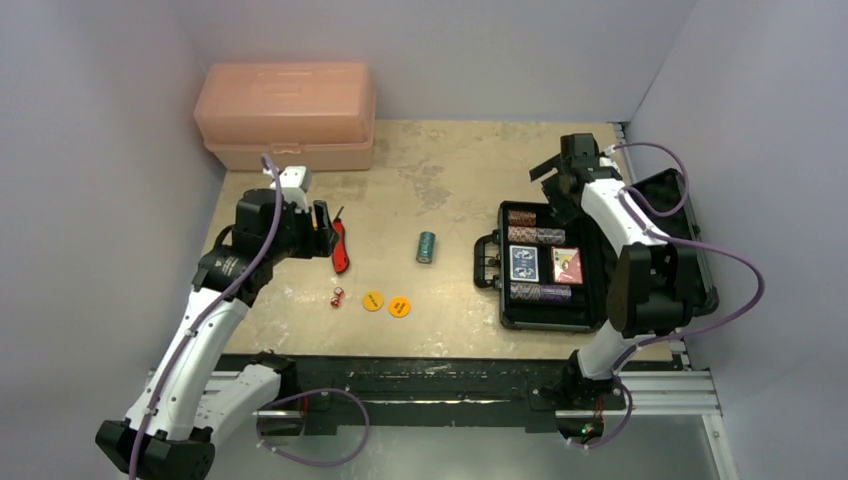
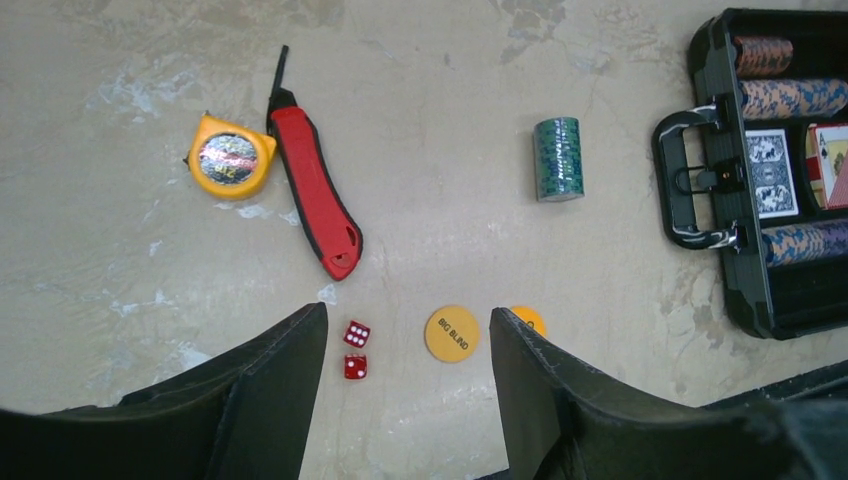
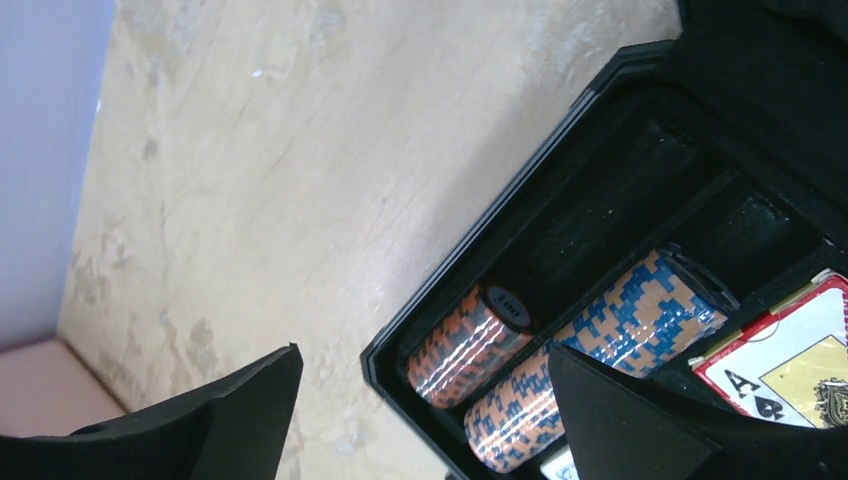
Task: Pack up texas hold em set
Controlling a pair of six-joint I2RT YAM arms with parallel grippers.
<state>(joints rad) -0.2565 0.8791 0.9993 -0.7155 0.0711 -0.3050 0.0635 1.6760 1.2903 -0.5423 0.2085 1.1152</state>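
The open black case [image 1: 590,322] lies at the right, handle [image 1: 484,262] toward the middle. It holds striped chip rows [image 1: 537,236], a blue deck [image 1: 525,264] and a red deck [image 1: 567,264]. A green chip stack [image 1: 427,246] lies on its side mid-table; it also shows in the left wrist view [image 2: 558,158]. Two orange discs [image 1: 373,300] [image 1: 399,307] and two red dice [image 1: 338,297] lie left of centre. My left gripper [image 2: 405,345] is open and empty above the dice [image 2: 356,350] and the disc [image 2: 452,333]. My right gripper [image 3: 420,390] is open and empty above the case's far corner [image 3: 400,350].
A peach plastic toolbox [image 1: 286,112] stands at the back left. A red utility knife [image 2: 315,190] and a yellow tape measure [image 2: 230,155] lie near the left gripper. The case lid [image 1: 668,190] lies open to the right, by the table's edge.
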